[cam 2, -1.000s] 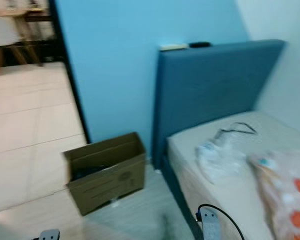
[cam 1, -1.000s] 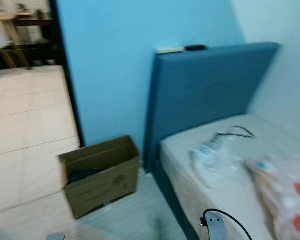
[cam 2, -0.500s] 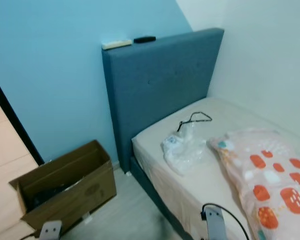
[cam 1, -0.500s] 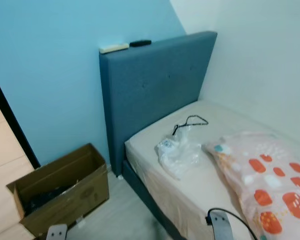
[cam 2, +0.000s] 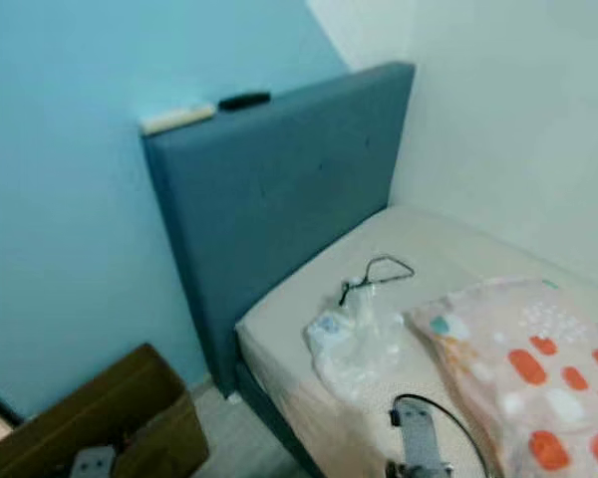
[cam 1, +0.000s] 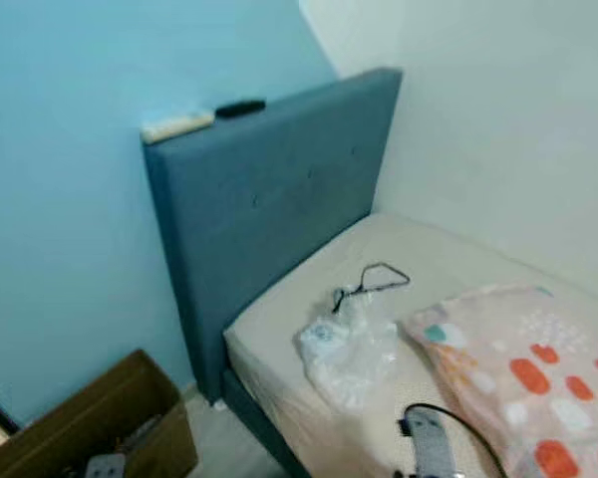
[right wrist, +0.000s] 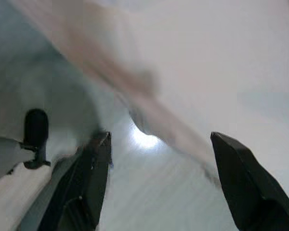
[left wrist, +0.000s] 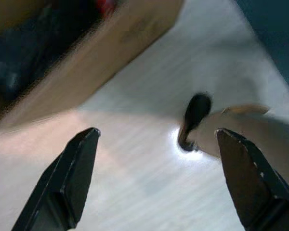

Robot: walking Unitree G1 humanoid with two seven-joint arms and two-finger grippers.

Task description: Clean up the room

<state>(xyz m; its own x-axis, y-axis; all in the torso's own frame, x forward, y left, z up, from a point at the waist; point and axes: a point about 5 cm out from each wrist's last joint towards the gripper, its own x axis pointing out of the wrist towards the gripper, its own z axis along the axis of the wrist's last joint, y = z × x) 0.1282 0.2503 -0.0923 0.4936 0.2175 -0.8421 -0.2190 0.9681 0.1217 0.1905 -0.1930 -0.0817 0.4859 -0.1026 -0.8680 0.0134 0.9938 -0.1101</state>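
Observation:
A crumpled clear plastic bag [cam 1: 344, 349] lies on the bare mattress [cam 1: 448, 264] near its head end, with a thin black cord [cam 1: 371, 282] looped just beyond it. A pillow with orange patches [cam 1: 523, 373] lies beside the bag. An open cardboard box [cam 1: 90, 438] stands on the floor at the left of the bed, dark things inside. My left gripper [left wrist: 156, 180] hangs open over the pale floor by the box's side [left wrist: 91, 57]. My right gripper [right wrist: 164, 187] is open too, above the bed's edge, with nothing between its fingers.
A blue upholstered headboard [cam 1: 269, 199] stands against the blue wall, with a pale flat object [cam 1: 176, 126] and a black one [cam 1: 240, 108] on its top edge. A white wall runs along the bed's far side. A narrow strip of floor lies between box and bed.
The whole view has swung right and closer to the bed: the doorway and tiled floor have gone out at the left, and the box has slid to the bottom left corner.

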